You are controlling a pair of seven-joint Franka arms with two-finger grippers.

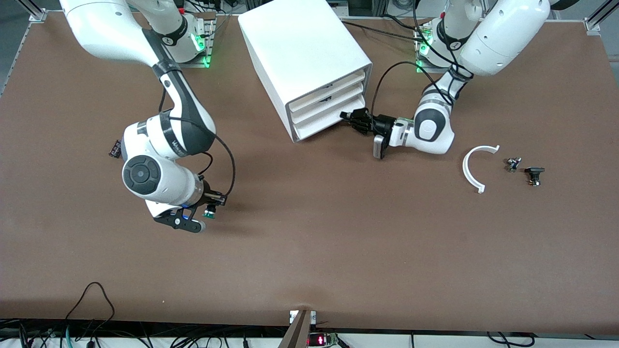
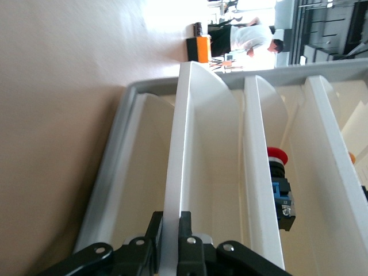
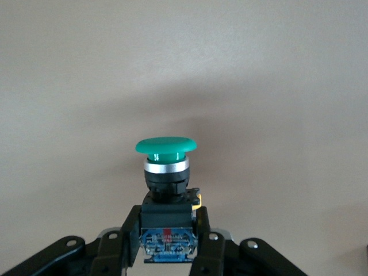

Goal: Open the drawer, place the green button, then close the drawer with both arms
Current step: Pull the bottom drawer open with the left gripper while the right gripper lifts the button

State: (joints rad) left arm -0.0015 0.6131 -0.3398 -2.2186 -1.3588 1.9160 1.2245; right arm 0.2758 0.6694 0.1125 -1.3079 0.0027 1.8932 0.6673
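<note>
Button point(image 3: 166, 150) is clamped by right gripper point(image 1: 202, 218) above bare table point(image 1: 338, 232), at 8 o'clock from cabinet point(image 1: 304, 63). Lowest drawer point(image 2: 175, 172) front lip is pinched by left gripper point(image 1: 349, 117).

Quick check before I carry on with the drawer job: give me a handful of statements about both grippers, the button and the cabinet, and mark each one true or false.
1. The right gripper holds the button by its body, green cap clear of the fingers. True.
2. The left gripper hangs idle over bare table. False: its fingers clamp the front lip of the lowest drawer of the cabinet.
3. The lowest drawer is pulled fully out. False: in the front view it sits about level with the two drawers above.
4. A red-capped push-button lies in a drawer above the gripped one. True.
5. The button already lies in the drawer. False: it is in the right gripper, over the table toward the right arm's end.
</note>
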